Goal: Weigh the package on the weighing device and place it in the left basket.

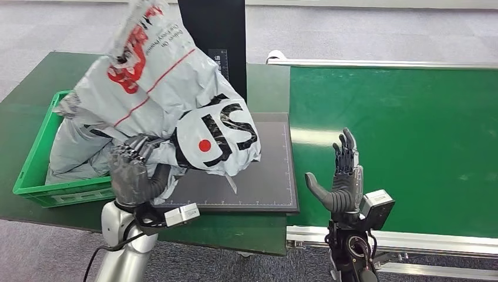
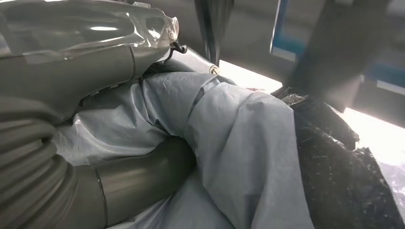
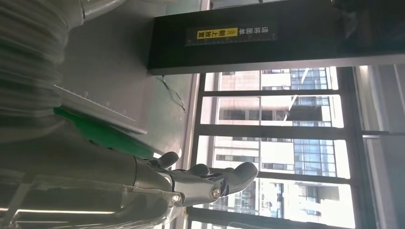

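Note:
A large grey plastic package (image 1: 158, 94) with red and black print is lifted and tilted over the left part of the table. My left hand (image 1: 134, 167) grips its lower edge; up close the grey wrap (image 2: 229, 143) bulges over my thumb. Another grey package lies in the green basket (image 1: 35, 167) at the left, while the lifted one's right end overhangs the dark flat weighing plate (image 1: 264, 176). My right hand (image 1: 343, 176) is raised over the conveyor's near edge, holding nothing, with its fingers (image 3: 210, 179) stretched out.
A green conveyor belt (image 1: 399, 141) with a metal frame runs along the right. A black upright column (image 1: 214, 29) stands behind the weighing plate. The table's front edge lies just below the plate.

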Robot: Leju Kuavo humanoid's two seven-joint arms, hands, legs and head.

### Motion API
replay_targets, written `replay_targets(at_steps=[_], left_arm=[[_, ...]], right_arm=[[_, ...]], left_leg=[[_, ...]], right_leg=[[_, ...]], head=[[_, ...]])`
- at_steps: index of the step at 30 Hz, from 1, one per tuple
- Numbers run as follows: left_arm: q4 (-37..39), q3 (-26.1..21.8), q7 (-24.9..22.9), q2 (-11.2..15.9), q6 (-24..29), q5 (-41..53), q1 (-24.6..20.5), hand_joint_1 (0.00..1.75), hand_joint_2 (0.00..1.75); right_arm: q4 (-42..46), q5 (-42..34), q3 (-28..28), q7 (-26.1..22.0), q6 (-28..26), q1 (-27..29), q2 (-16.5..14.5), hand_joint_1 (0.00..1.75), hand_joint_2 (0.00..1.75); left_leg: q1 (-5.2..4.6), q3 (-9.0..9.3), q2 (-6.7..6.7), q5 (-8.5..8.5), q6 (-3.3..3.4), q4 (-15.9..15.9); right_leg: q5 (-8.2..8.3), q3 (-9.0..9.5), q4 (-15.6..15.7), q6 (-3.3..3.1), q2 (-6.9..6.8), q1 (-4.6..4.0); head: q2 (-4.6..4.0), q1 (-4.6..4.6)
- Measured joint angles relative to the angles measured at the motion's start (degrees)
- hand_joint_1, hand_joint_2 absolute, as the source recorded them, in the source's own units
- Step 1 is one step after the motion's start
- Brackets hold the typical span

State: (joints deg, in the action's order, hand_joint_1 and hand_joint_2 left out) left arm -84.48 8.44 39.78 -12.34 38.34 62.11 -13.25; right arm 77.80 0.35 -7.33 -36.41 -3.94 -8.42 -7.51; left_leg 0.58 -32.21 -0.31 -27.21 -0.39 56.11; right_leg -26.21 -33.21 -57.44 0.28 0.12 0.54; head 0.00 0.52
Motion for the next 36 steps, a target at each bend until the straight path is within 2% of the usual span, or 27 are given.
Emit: replay_targets(at_steps=[3,5,12,15,18,20,22,26,29,32,36], left_arm=[[-4.19,-4.92,0.06,-0.12,0.0,3.01,-0.72,1.75,1.75],[-5.49,-9.19,0.06,-0.03,-0.01,4.08,-2.95,1.75,1.75],[-3.28,-22.3,-1.1,1.09,-0.04,5.01,-11.56,1.75,1.75],[2.05,-26.9,-5.05,1.17,-0.05,9.87,-15.54,1.75,1.75],[11.5,-31.0,-14.72,1.87,-0.07,13.03,-20.73,1.75,1.75],[20.48,-31.8,-23.78,3.77,-0.3,13.0,-24.57,1.75,1.75],[29.84,-31.54,-29.91,6.29,-1.14,11.18,-27.89,1.75,1.75],[42.42,-30.16,-33.8,9.8,-6.85,6.89,-31.68,1.75,1.75],[48.75,-27.93,-37.62,12.07,-11.45,8.66,-33.36,1.75,1.75],[53.12,-25.0,-41.37,14.08,-16.78,11.79,-34.86,1.75,1.75],[56.36,-22.26,-42.17,15.71,-21.29,12.45,-36.11,1.75,1.75]], right_arm=[[-0.48,-0.74,-0.37,-0.5,-0.73,0.03,0.22,0.0,1.75],[-0.65,-1.16,-0.41,-0.69,-1.28,0.17,0.52,0.0,1.75],[-0.53,-1.09,-0.39,-0.68,-2.03,1.81,1.45,0.0,1.75],[-0.05,-0.92,-0.31,-0.58,-2.41,2.52,1.68,0.0,1.75],[0.87,-0.62,-0.14,-0.32,-2.61,3.29,1.97,0.0,1.75],[1.34,-0.21,0.07,0.24,-2.54,3.64,2.19,0.0,1.75],[1.54,0.14,0.31,0.81,-2.27,3.78,2.39,0.0,1.75],[1.56,0.7,0.46,1.62,-1.33,3.81,2.73,0.0,1.75],[1.56,1.45,0.46,1.97,-0.85,3.75,2.88,0.0,1.75],[1.54,3.0,0.38,2.11,-0.83,3.44,2.86,0.0,1.75],[1.24,3.68,0.19,2.54,-0.68,2.3,2.57,0.0,1.75]], left_leg=[[0.01,0.01,0.0,0.01,-0.01,-0.01],[0.01,0.02,0.0,0.04,-0.03,0.0],[0.0,0.07,0.0,0.05,-0.05,0.0],[0.0,0.07,-0.01,0.05,-0.05,0.01],[0.0,0.09,-0.01,0.06,-0.05,0.01],[0.0,0.11,0.0,0.07,-0.06,0.01],[0.01,0.13,0.06,0.09,-0.07,0.01],[0.01,0.13,0.11,0.1,-0.08,0.01],[0.0,0.12,0.11,0.08,-0.09,0.0],[0.0,0.13,0.1,0.07,-0.09,-0.01],[0.0,0.3,0.07,0.08,-0.09,-0.02]], right_leg=[[0.0,0.0,0.0,0.0,0.01,-0.01],[0.01,0.02,0.0,0.0,0.0,-0.01],[0.01,0.04,-0.01,0.0,0.01,-0.01],[0.01,0.02,-0.01,0.0,0.0,0.0],[0.03,0.03,-0.01,-0.01,0.0,0.0],[0.06,0.05,-0.01,-0.03,0.01,-0.01],[0.09,0.05,-0.02,-0.06,0.05,-0.02],[0.09,0.04,-0.04,-0.07,0.08,-0.02],[0.08,0.04,-0.04,-0.07,0.08,-0.01],[0.08,0.07,-0.04,-0.07,0.08,-0.01],[0.07,0.23,-0.04,-0.08,0.07,-0.01]], head=[[0.0,-0.01],[0.0,-0.02],[0.0,-0.01],[0.0,-0.01],[0.0,-0.01],[0.0,-0.02],[0.0,-0.01],[0.0,-0.02],[0.0,-0.02],[0.0,-0.01],[0.0,-0.01]])
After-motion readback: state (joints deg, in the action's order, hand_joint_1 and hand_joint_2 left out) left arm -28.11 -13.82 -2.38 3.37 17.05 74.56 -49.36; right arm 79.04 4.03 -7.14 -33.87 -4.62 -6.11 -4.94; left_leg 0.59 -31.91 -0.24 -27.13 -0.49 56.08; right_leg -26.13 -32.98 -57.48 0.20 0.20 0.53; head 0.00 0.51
